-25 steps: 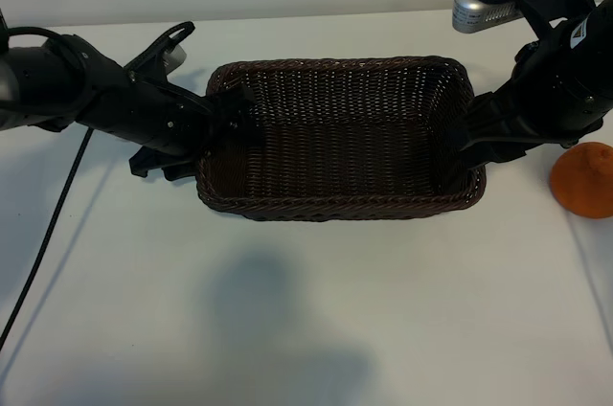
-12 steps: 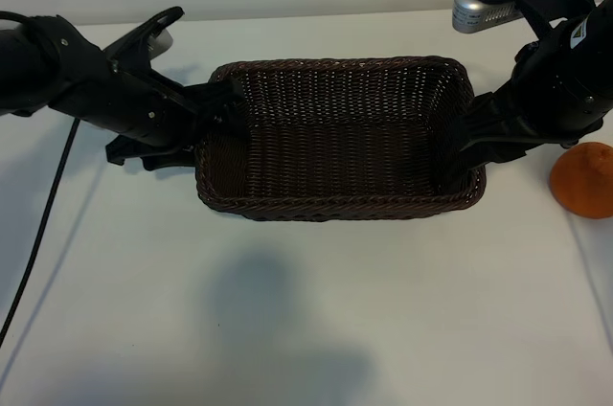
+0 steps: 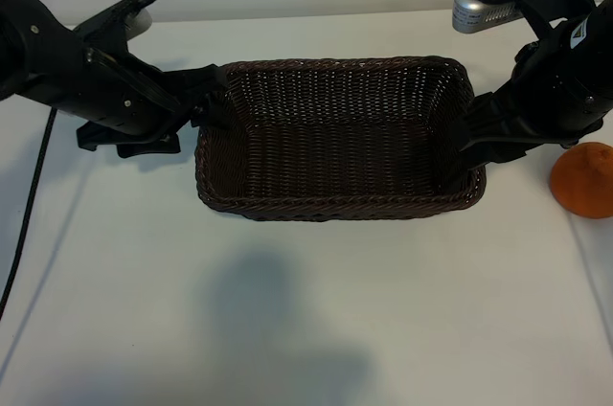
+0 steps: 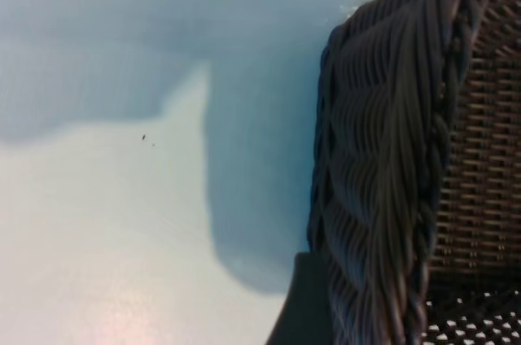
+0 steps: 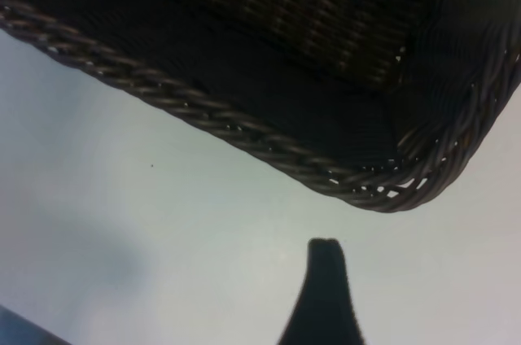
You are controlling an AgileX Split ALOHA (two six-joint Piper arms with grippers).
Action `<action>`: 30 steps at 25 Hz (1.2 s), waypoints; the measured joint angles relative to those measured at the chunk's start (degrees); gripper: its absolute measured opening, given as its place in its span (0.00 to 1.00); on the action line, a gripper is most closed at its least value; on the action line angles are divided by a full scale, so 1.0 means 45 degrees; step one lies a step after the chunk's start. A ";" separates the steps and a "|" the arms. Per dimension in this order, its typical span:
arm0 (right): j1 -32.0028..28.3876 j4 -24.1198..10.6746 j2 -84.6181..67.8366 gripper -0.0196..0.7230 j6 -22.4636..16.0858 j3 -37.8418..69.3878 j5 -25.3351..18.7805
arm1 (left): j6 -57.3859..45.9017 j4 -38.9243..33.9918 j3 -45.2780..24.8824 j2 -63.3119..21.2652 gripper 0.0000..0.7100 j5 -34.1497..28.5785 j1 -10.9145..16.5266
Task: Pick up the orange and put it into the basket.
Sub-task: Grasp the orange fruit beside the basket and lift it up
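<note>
The dark brown wicker basket [image 3: 335, 207] stands in the middle of the white table, with nothing inside it. The orange [image 3: 582, 181] sits on the table to the basket's right, just beyond the right arm. My left gripper [image 3: 203, 100] is open at the basket's left rim. The left wrist view shows one finger [image 4: 303, 312] outside the woven wall [image 4: 383, 158]. My right gripper [image 3: 471, 143] is open at the basket's right wall. In the right wrist view one finger [image 5: 326, 288] hangs over bare table, apart from the basket's corner [image 5: 383, 197]. Neither gripper touches the orange.
A black cable [image 3: 29, 205] trails from the left arm across the table's left side. A silver camera housing [image 3: 484, 11] sticks out above the right arm. Bare table [image 3: 306, 320] lies in front of the basket.
The left arm has drawn back to the left and away from the basket, its fingertips going from inside the left wall to the rim. The right arm, basket and orange have not moved.
</note>
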State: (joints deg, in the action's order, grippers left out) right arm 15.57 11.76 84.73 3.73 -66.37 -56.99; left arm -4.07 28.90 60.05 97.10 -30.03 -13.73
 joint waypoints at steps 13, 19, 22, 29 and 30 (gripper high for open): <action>0.0000 0.0052 0.0000 0.77 0.0000 0.0000 -0.0009 | -0.1148 -0.3118 0.1585 -0.1587 0.87 -0.2166 0.0000; 0.0000 0.0082 0.0000 0.77 0.0000 0.0000 -0.0009 | -0.2359 -0.6582 0.3627 -0.1587 0.85 -0.4549 0.0000; 0.0000 0.0082 0.0000 0.77 0.0000 0.0000 -0.0009 | -0.2383 -0.7328 0.3927 -0.1603 0.84 -0.5084 0.0000; 0.0000 0.0082 0.0000 0.77 0.0000 0.0000 -0.0009 | -0.1851 -0.7565 0.3940 -0.1739 0.84 -0.5772 0.0122; 0.0000 0.0082 0.0000 0.77 0.0000 0.0000 -0.0009 | -0.1642 -0.7505 0.3940 -0.1856 0.84 -0.5846 0.0276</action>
State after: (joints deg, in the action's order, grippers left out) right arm 15.57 12.13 84.73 3.73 -66.37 -57.03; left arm -11.46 -4.87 77.78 88.75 -56.33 -12.49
